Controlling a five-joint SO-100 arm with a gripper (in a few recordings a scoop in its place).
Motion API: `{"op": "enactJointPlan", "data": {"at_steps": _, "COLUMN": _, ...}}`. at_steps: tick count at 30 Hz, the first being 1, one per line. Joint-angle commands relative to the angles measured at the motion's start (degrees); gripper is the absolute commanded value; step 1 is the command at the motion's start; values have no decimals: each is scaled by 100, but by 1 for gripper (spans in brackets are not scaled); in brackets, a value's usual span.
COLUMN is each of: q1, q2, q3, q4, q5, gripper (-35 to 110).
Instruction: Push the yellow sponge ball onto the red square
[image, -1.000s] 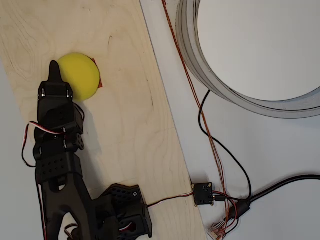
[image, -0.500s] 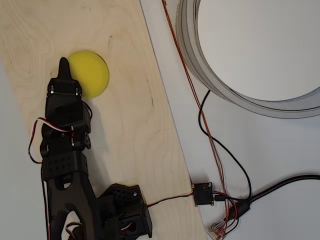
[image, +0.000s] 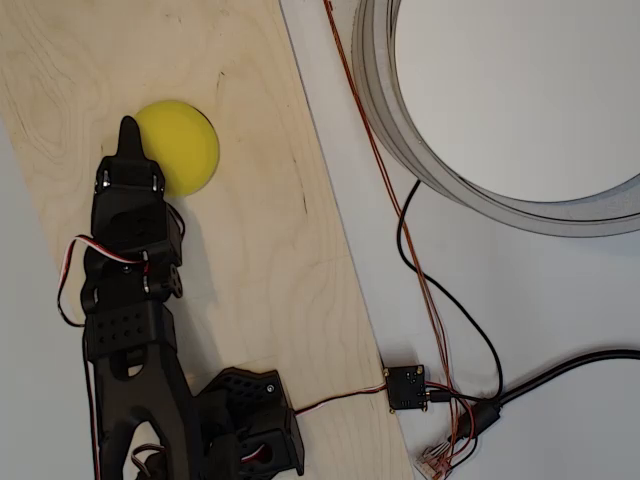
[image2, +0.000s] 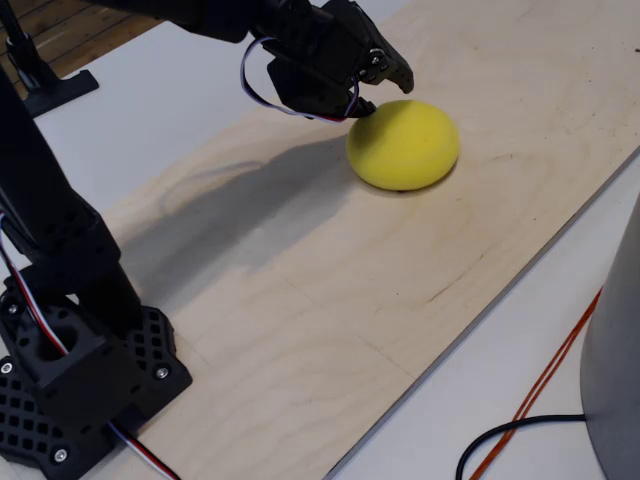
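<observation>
The yellow sponge ball (image: 180, 146) (image2: 404, 143) rests on the pale wooden board (image: 270, 260) (image2: 330, 270). My black gripper (image: 128, 129) (image2: 384, 90) is part open, its pointed tip touching the ball's left side in the overhead view and its upper left side in the fixed view. Nothing is held between the fingers. The red square is hidden; no red shows around the ball in either view.
A large grey ring (image: 392, 130) stands off the board to the right, its wall at the fixed view's right edge (image2: 625, 350). Black and orange cables (image: 440, 300) and a small circuit board (image: 406, 387) lie beside the board. The arm's base (image: 245, 420) (image2: 70, 380) sits at the board's near end.
Over the last second the gripper swung right and pushed the ball right, covering a red sliver that showed at the ball's right edge. Over the last half second nothing moved.
</observation>
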Motion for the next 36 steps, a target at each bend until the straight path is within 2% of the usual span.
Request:
{"op": "enactJointPlan", "data": {"at_steps": 1, "q1": 193, "q2": 97, "q3": -132, "q4": -35, "q5": 132, "gripper": 15}}
{"op": "enactJointPlan", "data": {"at_steps": 36, "q1": -185, "q2": 773, "q3": 79, "q4": -70, "q5": 492, "gripper": 15}}
